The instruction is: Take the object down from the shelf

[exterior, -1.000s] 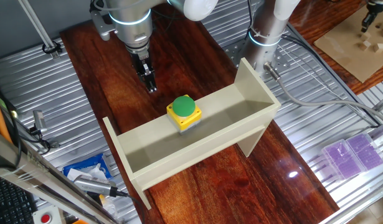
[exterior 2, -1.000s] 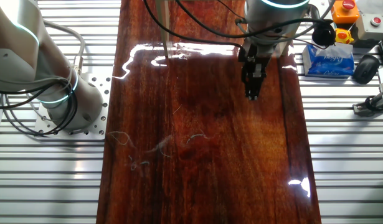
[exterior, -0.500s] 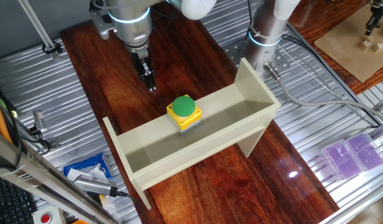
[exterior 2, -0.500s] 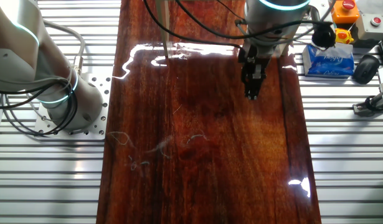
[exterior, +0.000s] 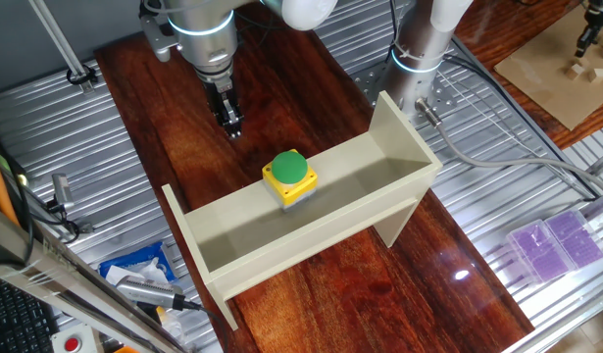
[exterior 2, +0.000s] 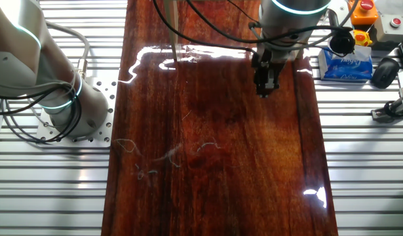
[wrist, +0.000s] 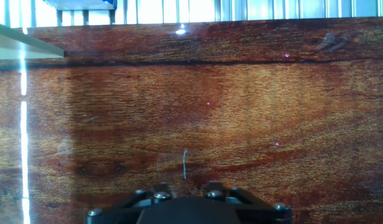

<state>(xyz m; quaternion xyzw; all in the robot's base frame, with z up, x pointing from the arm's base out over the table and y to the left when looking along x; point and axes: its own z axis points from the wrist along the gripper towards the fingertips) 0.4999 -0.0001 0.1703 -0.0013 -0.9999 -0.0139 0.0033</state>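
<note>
Shelf (exterior: 311,211) sat below and in front of the fingers, well apart. Button box (exterior: 288,176) was on its ledge, untouched. Gripper (exterior: 228,122) had kept about the same height, fingers pinched narrow and empty; approach hadn't started, I'd judge.

Two fixed cameras are looking steeply down at the wooden worktop (exterior: 311,284) from different sides, while the hand camera is facing it closely.

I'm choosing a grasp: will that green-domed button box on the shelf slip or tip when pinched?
The button box looks rigid, with flat sides, so a side pinch probably holds. Its dome is rounded, so gripping there would likely slip. It sits at the shelf rim, so a nudge might tip it.
</note>
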